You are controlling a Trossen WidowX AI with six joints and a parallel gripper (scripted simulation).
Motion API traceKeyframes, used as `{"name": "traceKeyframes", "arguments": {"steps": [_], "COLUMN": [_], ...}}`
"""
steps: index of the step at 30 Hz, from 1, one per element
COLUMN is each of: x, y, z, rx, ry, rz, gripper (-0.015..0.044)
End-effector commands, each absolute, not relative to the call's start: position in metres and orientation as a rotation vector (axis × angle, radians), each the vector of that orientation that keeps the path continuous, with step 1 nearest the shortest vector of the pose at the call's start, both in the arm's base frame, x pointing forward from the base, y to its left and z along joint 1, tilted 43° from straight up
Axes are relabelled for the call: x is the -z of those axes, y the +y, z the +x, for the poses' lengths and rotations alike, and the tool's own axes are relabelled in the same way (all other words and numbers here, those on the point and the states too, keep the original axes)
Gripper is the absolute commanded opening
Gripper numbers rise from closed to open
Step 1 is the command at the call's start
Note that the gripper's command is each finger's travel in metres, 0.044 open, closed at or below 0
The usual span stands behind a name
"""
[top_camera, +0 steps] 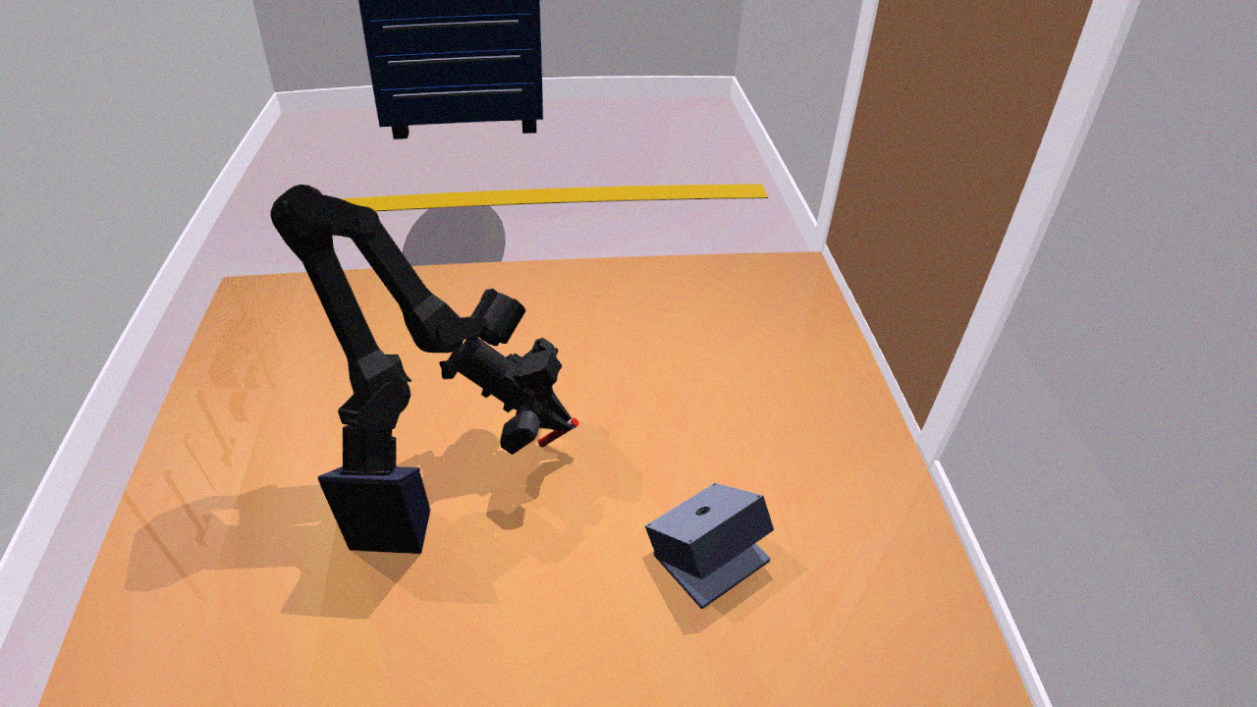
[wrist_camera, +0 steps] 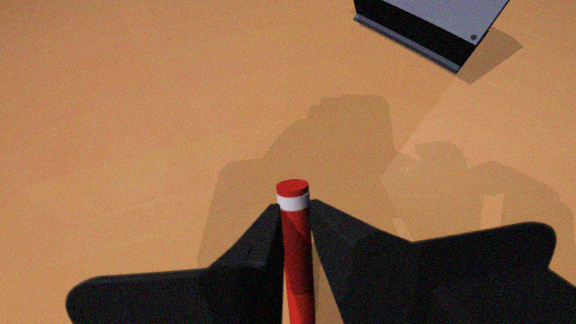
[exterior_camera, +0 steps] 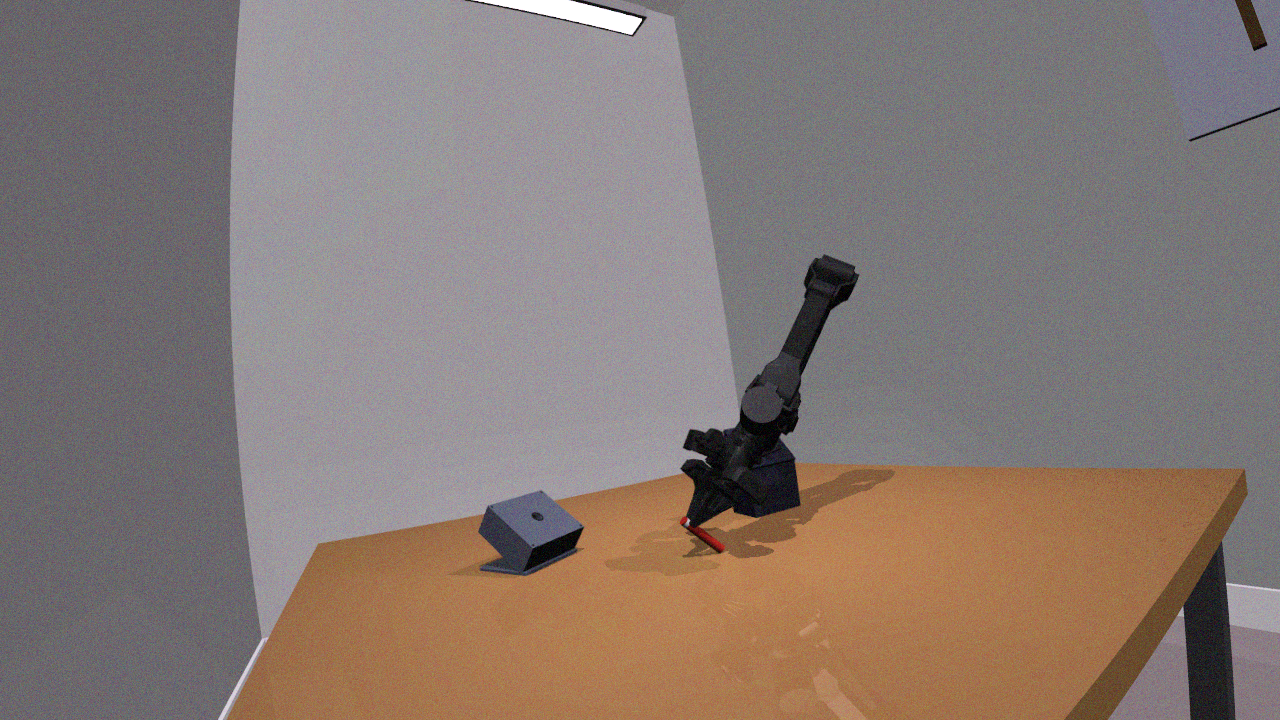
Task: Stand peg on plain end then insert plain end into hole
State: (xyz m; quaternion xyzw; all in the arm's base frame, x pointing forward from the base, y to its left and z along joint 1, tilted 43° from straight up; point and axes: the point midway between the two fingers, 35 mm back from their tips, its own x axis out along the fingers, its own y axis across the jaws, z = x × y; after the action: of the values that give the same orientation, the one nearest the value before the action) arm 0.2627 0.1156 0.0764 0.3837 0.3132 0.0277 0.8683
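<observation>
The red peg (top_camera: 555, 434) (exterior_camera: 706, 536) (wrist_camera: 298, 252) is held tilted, its white-banded end up and its plain end slanting down towards the robot's side. My gripper (top_camera: 571, 423) (exterior_camera: 690, 522) (wrist_camera: 294, 211) is shut on the peg just below the white band. Whether the plain end touches the table (top_camera: 703, 352) (exterior_camera: 537, 653) (wrist_camera: 112, 112) I cannot tell; it is out of the wrist view. The grey-blue sloped panel (top_camera: 729, 508) (exterior_camera: 510, 537) (wrist_camera: 450, 18) stands apart from the peg. Its hole (top_camera: 703, 511) (exterior_camera: 537, 516) shows in the top and exterior views and is empty.
The robot's dark base block (top_camera: 377, 514) (exterior_camera: 774, 483) stands behind the gripper. The panel's base plate (top_camera: 716, 587) (exterior_camera: 501, 568) (wrist_camera: 405, 43) rests on the table. A drawer cabinet (top_camera: 457, 70) and a yellow floor stripe (top_camera: 571, 195) are beyond the table.
</observation>
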Motion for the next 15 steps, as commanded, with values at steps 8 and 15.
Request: {"name": "traceKeyframes", "arguments": {"steps": [8,15], "x": [-0.0805,-0.0809], "y": [0.1158,0.1164], "z": [0.2559,0.2512], "rx": [-0.023,0.002], "ry": [0.559,0.502], "rz": [0.812,0.810], "gripper": [0.0049,0.0049]}}
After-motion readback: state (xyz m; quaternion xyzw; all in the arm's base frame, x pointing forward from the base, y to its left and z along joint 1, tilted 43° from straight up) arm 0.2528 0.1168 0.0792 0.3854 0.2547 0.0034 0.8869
